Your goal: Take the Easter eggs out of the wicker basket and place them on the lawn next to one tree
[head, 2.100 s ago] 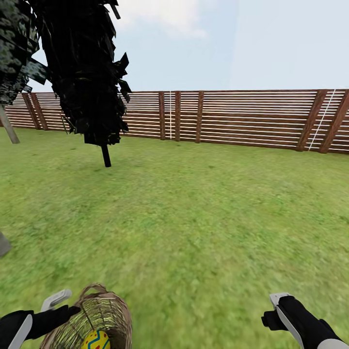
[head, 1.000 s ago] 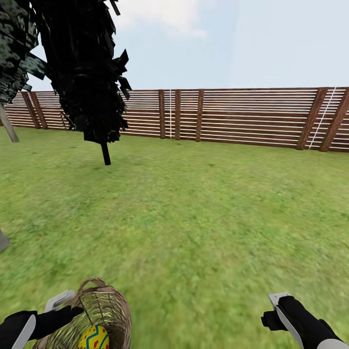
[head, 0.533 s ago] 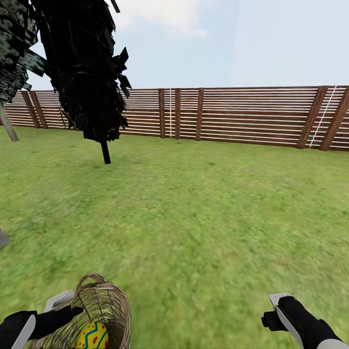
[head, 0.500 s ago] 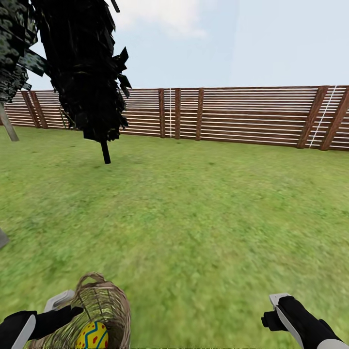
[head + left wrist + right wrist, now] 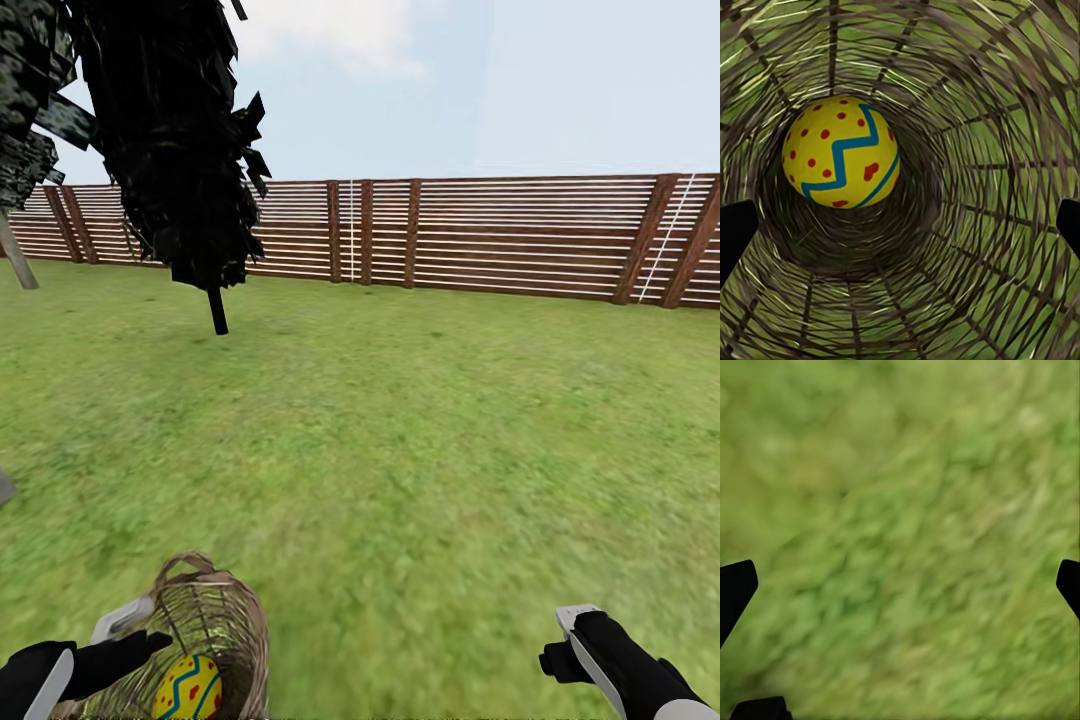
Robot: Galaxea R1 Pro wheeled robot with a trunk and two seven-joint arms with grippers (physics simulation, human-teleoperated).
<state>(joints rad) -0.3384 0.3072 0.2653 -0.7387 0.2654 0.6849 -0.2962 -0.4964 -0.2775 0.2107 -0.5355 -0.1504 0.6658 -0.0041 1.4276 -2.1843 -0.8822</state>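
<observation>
The wicker basket [image 5: 215, 625] stands upright at the bottom left of the head view, its mouth turned upward. One yellow Easter egg [image 5: 188, 688] with red spots and a blue zigzag rests inside; the other eggs are hidden. My left gripper [image 5: 135, 630] is at the basket's rim, and its camera looks straight down the woven inside [image 5: 982, 247] at the egg [image 5: 841, 152]. Its dark fingertips [image 5: 735, 232] sit far apart, open. My right gripper [image 5: 562, 640] hangs open over bare lawn [image 5: 907, 525]. A pale-trunked tree [image 5: 15, 258] stands at the far left.
An all-black tree [image 5: 217, 312] with a thin trunk stands on the lawn [image 5: 430, 430] at the left middle. The brown slatted fence [image 5: 500, 240] closes the far side. A grey trunk stub [image 5: 4, 488] shows at the left edge. Open grass spreads ahead and to the right.
The whole view has sunk a little lower. The basket sits higher in the picture and more of the egg shows; the right gripper is unchanged.
</observation>
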